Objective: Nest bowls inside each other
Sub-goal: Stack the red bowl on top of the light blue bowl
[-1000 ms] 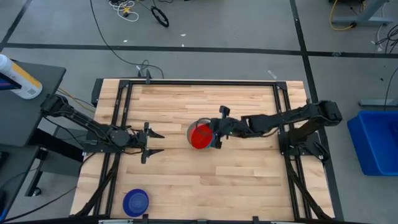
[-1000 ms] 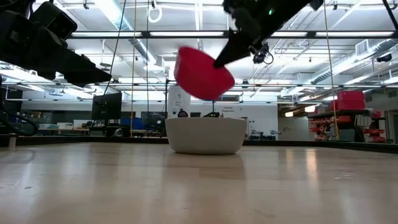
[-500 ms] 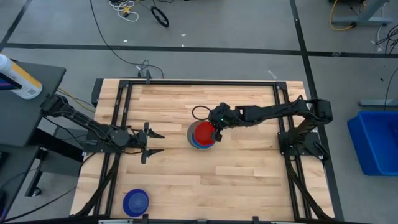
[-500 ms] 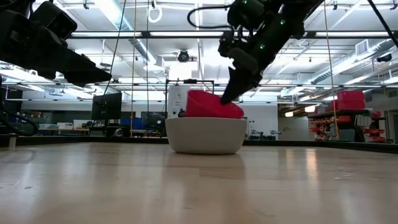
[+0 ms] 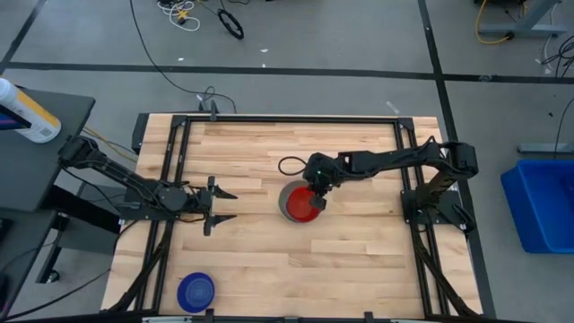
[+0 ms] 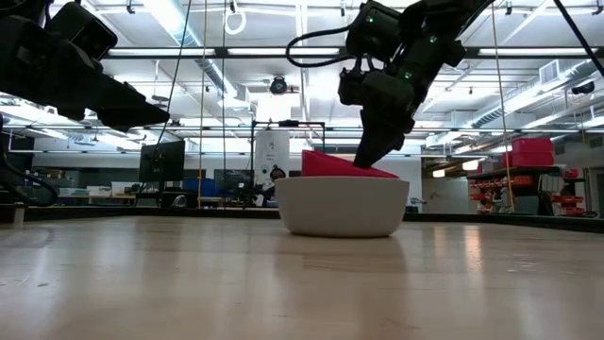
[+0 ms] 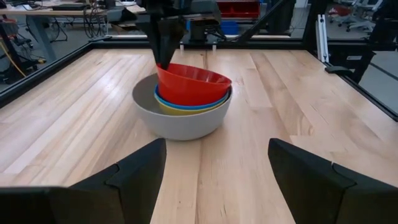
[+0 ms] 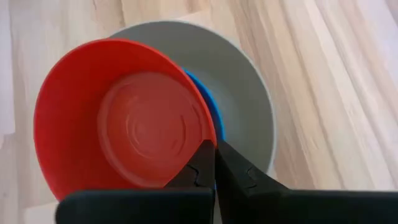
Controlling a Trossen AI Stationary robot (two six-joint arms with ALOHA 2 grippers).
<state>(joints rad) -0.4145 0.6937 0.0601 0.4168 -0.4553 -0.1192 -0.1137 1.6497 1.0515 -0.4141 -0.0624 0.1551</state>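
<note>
At the table's middle stands the grey bowl (image 5: 289,199). A yellow bowl (image 7: 186,109) and a light blue bowl (image 7: 186,103) sit nested in it. On top lies the red bowl (image 7: 193,84), tilted, with my right gripper (image 5: 316,195) shut on it. A dark blue bowl (image 5: 195,290) stands alone at the near left corner. My left gripper (image 5: 224,205) hangs open and still, left of the stack, with nothing between its fingers. My right gripper pinches the red bowl's rim (image 8: 207,138), one finger (image 8: 194,169) inside the bowl and the other (image 8: 236,171) outside. The fingers slant down from above, from the table's right side. The red bowl sits tilted inside the light blue bowl (image 8: 208,106).
A dark metal frame (image 5: 287,119) runs round the wooden tabletop. Bare wood lies between the stack and the dark blue bowl. A blue bin (image 5: 543,202) stands on the floor off the table's right side.
My right gripper has come down toward the grey bowl and tipped steeply downward, carrying the red bowl from above the stack into it. The red bowl now rests tilted in the nested bowls. The whole stack has slid a little toward the table's right edge.
</note>
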